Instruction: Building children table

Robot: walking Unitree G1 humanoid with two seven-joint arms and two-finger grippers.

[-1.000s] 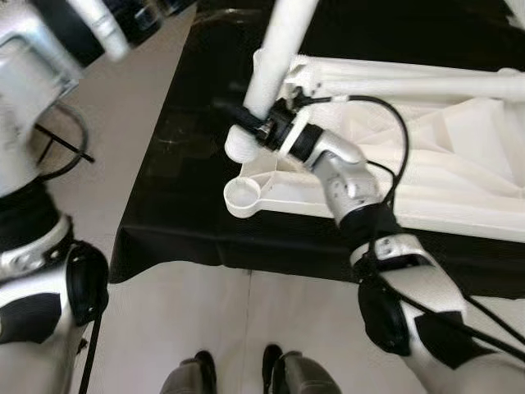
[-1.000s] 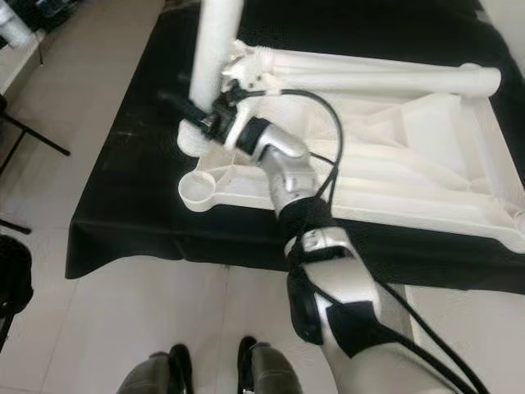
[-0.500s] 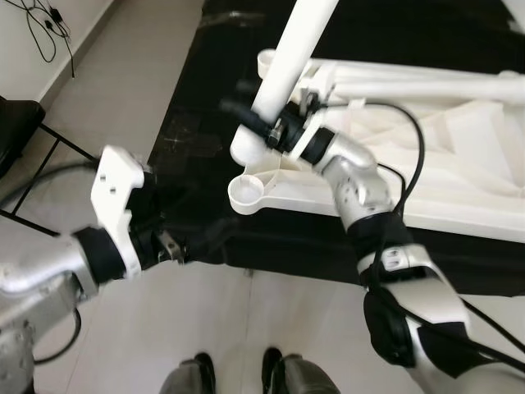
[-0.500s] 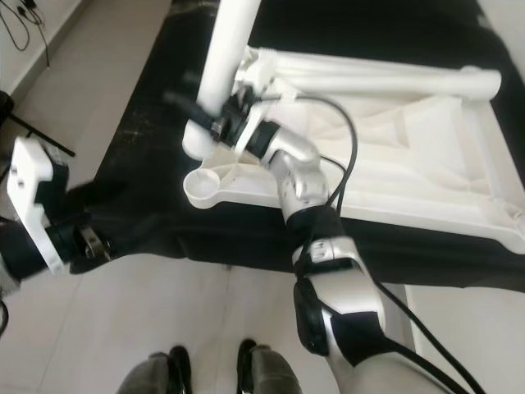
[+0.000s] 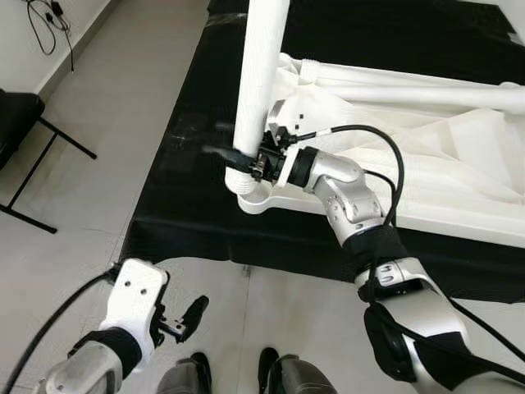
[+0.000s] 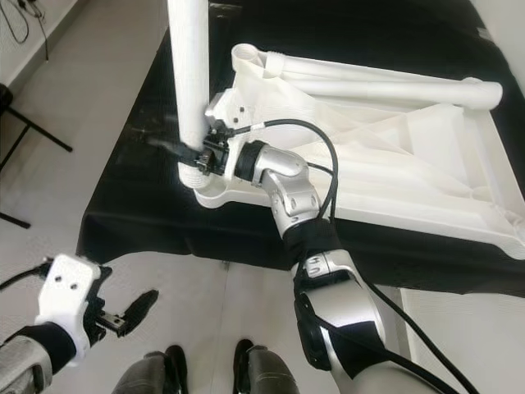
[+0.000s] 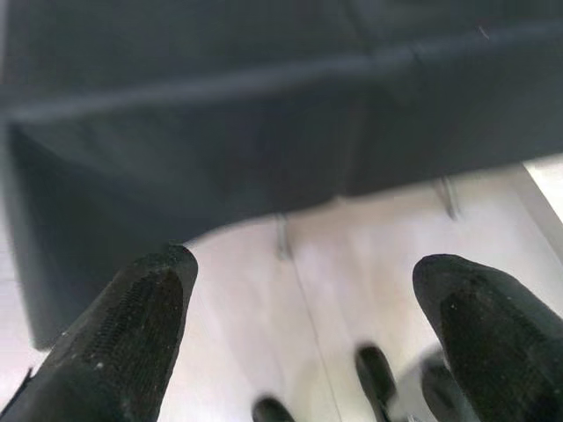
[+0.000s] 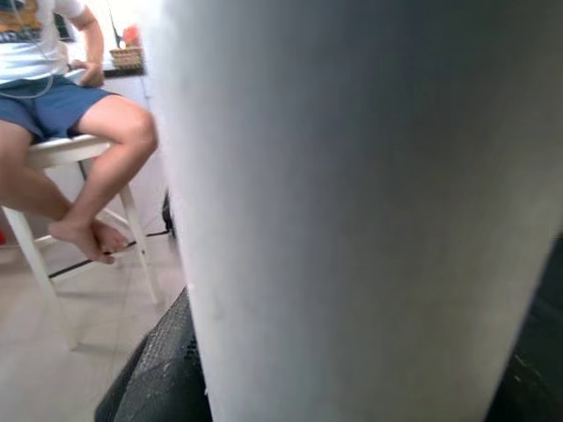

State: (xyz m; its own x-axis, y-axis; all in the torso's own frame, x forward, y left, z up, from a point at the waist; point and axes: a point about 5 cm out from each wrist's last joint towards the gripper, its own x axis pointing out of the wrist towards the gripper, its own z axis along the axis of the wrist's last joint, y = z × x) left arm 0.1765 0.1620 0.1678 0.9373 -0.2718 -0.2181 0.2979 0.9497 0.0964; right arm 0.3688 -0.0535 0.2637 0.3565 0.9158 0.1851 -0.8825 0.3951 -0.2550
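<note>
Right eye view: right end effector (image 6: 190, 153) clamps a smooth white cylindrical leg (image 6: 189, 82), not yet socketed; left end effector (image 6: 131, 310) gapes empty.

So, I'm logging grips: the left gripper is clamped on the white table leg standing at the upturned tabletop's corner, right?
Not the left. The right gripper is clamped on the white table leg, as the left eye view shows. The left gripper hangs open over the floor. The leg does stand at the upturned tabletop's corner.
</note>
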